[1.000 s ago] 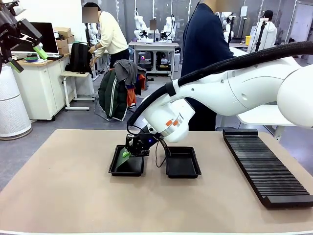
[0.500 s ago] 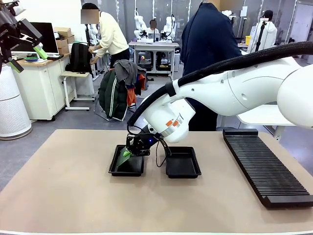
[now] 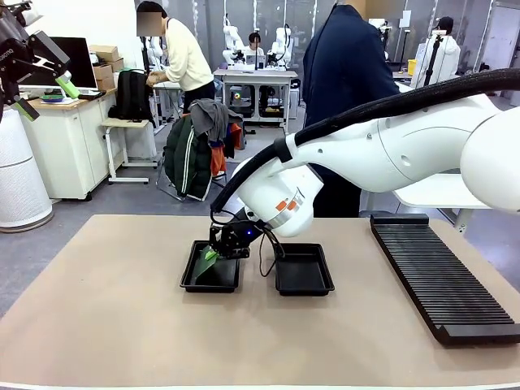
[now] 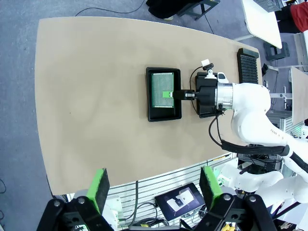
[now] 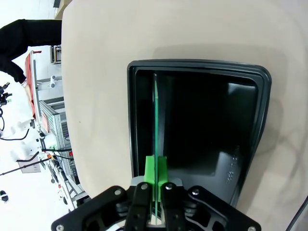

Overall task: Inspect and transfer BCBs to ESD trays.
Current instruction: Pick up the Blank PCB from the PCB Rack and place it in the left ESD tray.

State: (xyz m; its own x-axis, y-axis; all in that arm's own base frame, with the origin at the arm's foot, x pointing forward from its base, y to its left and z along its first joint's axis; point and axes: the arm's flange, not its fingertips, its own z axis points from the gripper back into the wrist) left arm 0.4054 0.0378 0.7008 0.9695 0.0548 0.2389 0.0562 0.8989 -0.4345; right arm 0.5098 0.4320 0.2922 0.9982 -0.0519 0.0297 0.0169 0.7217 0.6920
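The right arm's bulk covers the far middle of the bench (image 3: 106, 325) in the front view. It hides part of a person (image 3: 341, 73) in dark clothes standing at the far edge. The right gripper (image 3: 212, 254) reaches over the left tray (image 3: 188, 283), its pads (image 5: 155, 168) pressed together on the BCB (image 3: 204, 263).

From the right wrist the BCB shows edge-on, a thin green line running from the pads toward the tray's far wall. Whether its lower edge touches the tray floor cannot be told. From the left wrist, high above, its gridded face shows within the tray's rim, and the right arm's wrist covers most of the right tray (image 3: 302, 275). The left gripper (image 3: 45, 97) hangs high off the bench's left side, fingers (image 4: 99, 187) wide apart and holding nothing.

The two trays sit side by side, just apart, near the bench's middle toward the far edge. The rack (image 3: 443, 280) lies along the right edge, its right side cut by the frame. Bare surface runs along the whole near edge and from the left tray out to the left edge. A narrower bare strip separates the right tray from the rack.
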